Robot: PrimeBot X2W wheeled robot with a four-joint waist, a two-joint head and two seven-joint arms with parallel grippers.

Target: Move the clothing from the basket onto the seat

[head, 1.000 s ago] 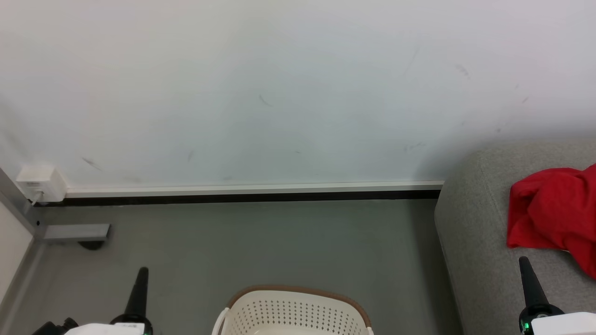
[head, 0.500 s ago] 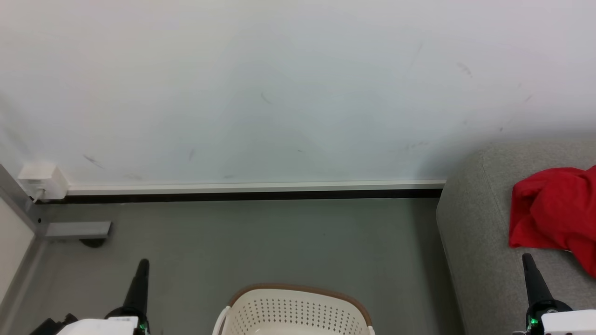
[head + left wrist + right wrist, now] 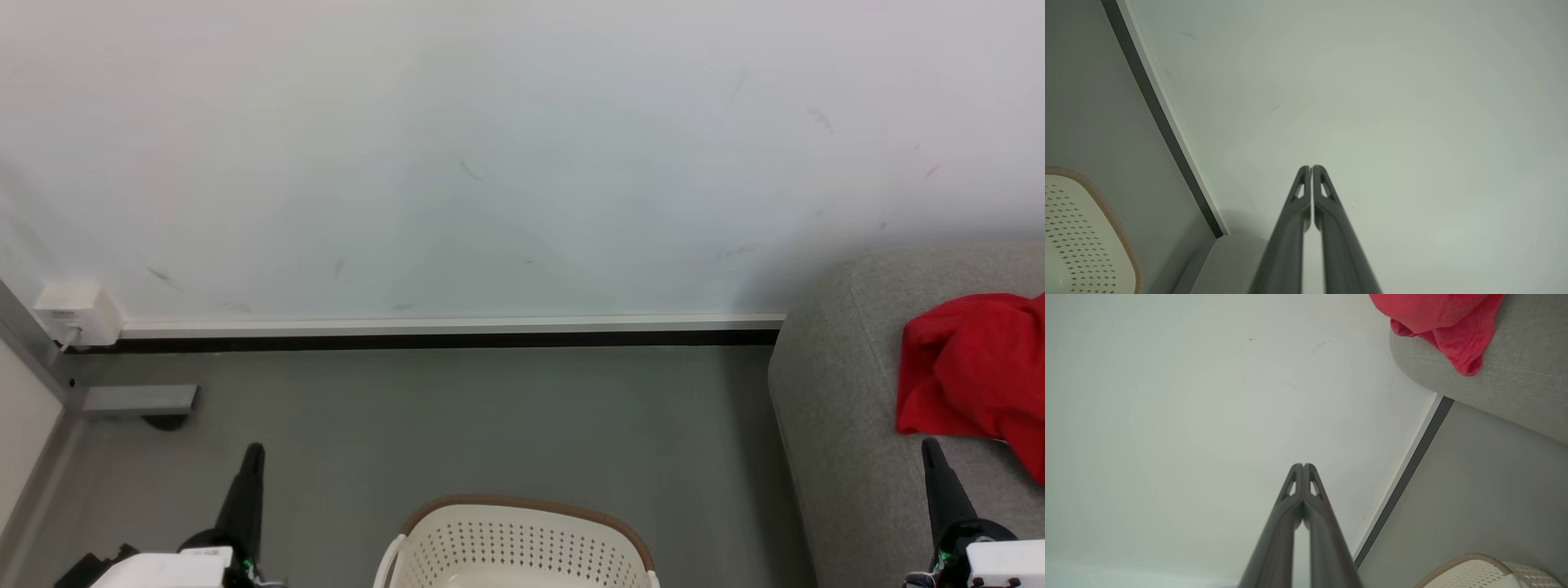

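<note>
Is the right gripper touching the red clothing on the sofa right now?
Apart. In the right wrist view the shut right gripper has bare wall round its fingers, the red clothing lying well aside on the sofa.

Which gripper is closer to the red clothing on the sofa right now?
Right. The right gripper stops just short of the clothing on the sofa; the left gripper is across the floor, on the basket's far side.
</note>
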